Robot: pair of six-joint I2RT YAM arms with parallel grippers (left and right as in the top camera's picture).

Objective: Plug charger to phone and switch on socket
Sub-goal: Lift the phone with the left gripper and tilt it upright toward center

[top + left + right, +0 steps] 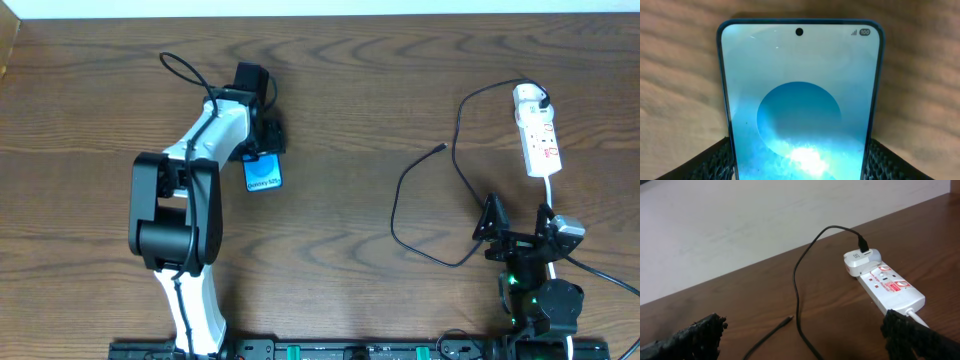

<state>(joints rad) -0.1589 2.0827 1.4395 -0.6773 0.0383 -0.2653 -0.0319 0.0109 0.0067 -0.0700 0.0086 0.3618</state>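
the left pincer (800,152) is clamped on the phone (800,75), pads against both long edges, screen lit. the right pincer (805,337) gapes wide, holding nothing. the charger (796,280) tip lies just ahead between its fingers, and the socket (888,286) sits ahead to its right.

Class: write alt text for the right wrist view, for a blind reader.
A white socket strip with red markings lies on a wooden table, a white plug at its far end. A black charger cable loops from the plug to a loose tip. The right gripper is open, empty.
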